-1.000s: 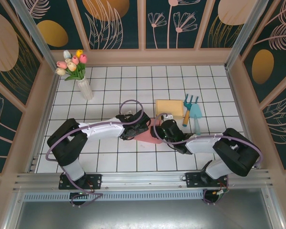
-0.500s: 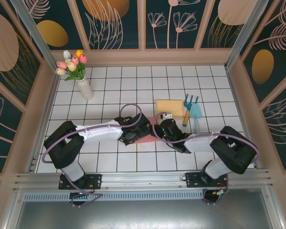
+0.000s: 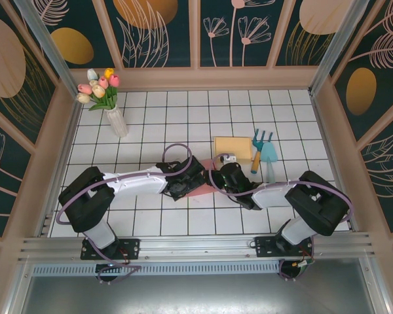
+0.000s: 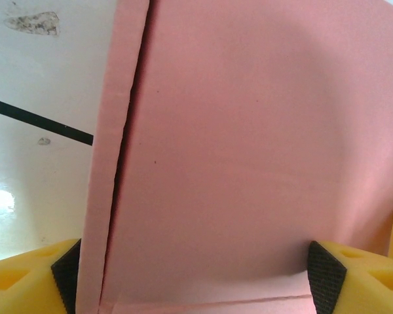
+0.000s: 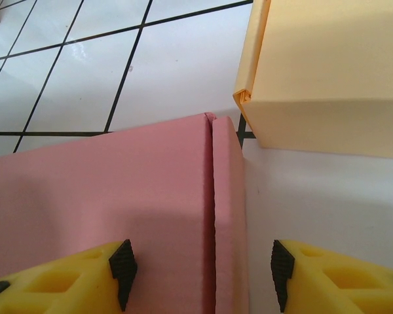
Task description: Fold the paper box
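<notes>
At the middle of the white tiled tabletop (image 5: 177,72), the flat pink paper box (image 4: 236,131) is laid just beside a yellow cardboard box (image 5: 327,65). Its panel is straddled by the left pincer (image 4: 196,275), and whether it is gripped cannot be told. The right pincer (image 5: 200,275) is held apart over its edge flap.

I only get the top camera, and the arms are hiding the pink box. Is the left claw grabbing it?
Observer: In the left wrist view, the pink paper box fills the whole gap between the left gripper's pads. I can't tell if it's squeezing.
Operator: And the right one?
Observer: The right gripper is open over the box, with a narrow side flap between its pads.
Operator: Is the yellow box bumping it?
Observer: The yellow box has a corner right by the pink box's corner. I can't tell if they touch.
</notes>
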